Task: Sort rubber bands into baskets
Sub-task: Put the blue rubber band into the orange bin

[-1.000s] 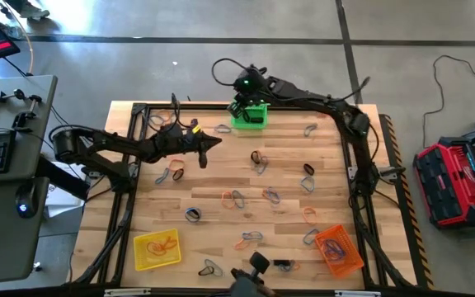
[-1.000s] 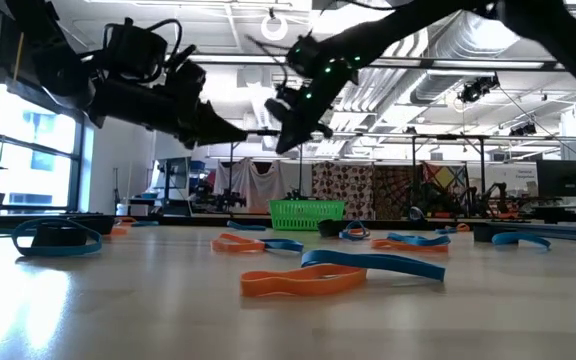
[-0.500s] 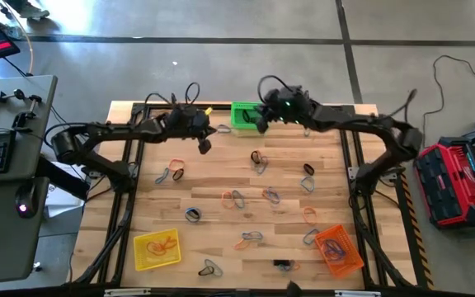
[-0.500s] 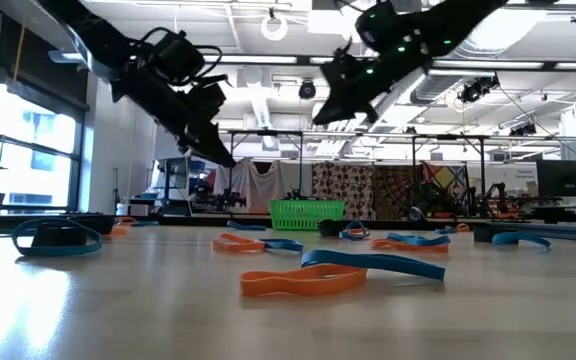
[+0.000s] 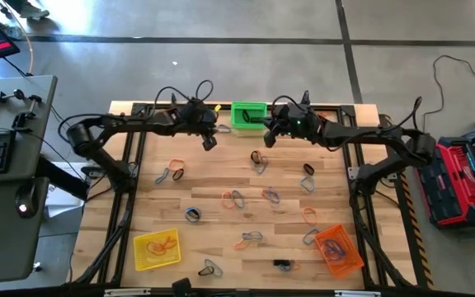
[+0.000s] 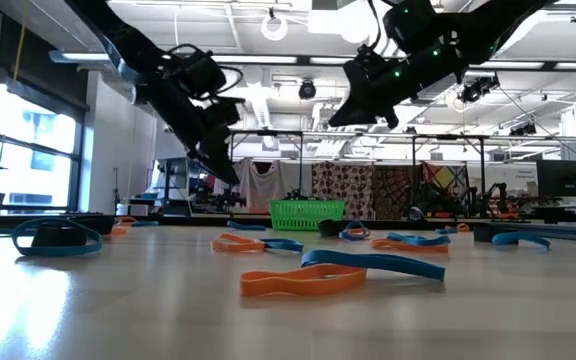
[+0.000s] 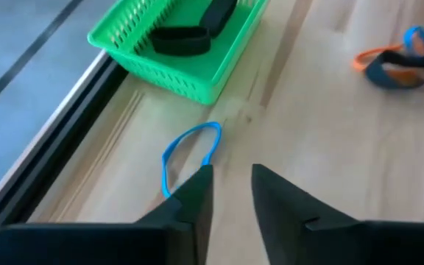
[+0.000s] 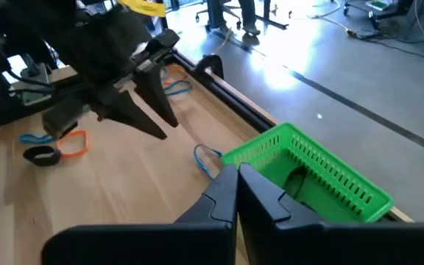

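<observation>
Bands lie scattered over the worktop (image 5: 221, 239), orange, blue and black. My left gripper (image 7: 230, 193) hangs above a blue band (image 7: 190, 151) just beside the green basket (image 5: 248, 114) at the far edge, fingers a narrow gap apart, holding nothing. My right gripper (image 8: 235, 193) hovers on the other side of that basket, fingers pressed together, empty. Black bands (image 7: 193, 29) lie inside the green basket (two that I can make out). The yellow basket (image 5: 157, 248) and orange basket (image 5: 339, 249) sit at the near corners, well apart.
</observation>
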`<state>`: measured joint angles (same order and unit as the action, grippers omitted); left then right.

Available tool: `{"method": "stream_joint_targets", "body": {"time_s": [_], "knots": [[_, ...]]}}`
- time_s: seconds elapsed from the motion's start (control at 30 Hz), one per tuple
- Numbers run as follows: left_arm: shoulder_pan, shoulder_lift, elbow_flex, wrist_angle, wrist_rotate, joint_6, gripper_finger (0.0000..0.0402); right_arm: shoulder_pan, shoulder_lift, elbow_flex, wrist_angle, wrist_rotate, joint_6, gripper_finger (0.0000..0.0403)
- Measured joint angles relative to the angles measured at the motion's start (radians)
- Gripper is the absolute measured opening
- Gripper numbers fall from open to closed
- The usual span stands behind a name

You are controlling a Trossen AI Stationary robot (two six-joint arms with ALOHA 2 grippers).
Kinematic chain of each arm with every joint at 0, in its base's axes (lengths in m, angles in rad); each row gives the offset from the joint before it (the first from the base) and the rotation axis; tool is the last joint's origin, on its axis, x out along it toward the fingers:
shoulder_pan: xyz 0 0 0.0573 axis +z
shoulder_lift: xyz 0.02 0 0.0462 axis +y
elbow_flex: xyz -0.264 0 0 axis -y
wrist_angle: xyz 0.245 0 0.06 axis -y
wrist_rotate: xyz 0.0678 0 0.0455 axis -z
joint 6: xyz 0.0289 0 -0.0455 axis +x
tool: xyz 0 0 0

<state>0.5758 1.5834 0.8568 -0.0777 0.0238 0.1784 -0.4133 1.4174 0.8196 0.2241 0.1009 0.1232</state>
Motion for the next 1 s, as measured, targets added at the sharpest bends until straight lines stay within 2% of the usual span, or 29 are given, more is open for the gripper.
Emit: {"method": "stream_joint_targets", "body": {"time_s": [0.2,0.4,0.67,0.8,1.0], "knots": [[0.009,0.119,0.080,-0.041,-0.037,0.015,0.0151,0.018,-0.002,0.000,0.006,0.000,-0.012,0.0000],[0.033,0.213,0.150,-0.107,-0.093,0.010,0.0176,0.029,-0.002,0.000,0.005,0.001,-0.016,0.0000],[0.078,0.279,0.182,-0.121,-0.107,-0.028,0.0175,0.035,-0.002,0.000,0.004,0.002,-0.019,0.0000],[0.087,0.278,0.182,-0.128,-0.080,-0.019,0.0168,0.035,-0.002,0.000,0.005,0.002,-0.016,0.0000],[0.086,0.278,0.182,-0.118,-0.054,-0.002,0.0130,0.035,-0.002,0.000,0.005,0.002,-0.008,0.0000]]}}
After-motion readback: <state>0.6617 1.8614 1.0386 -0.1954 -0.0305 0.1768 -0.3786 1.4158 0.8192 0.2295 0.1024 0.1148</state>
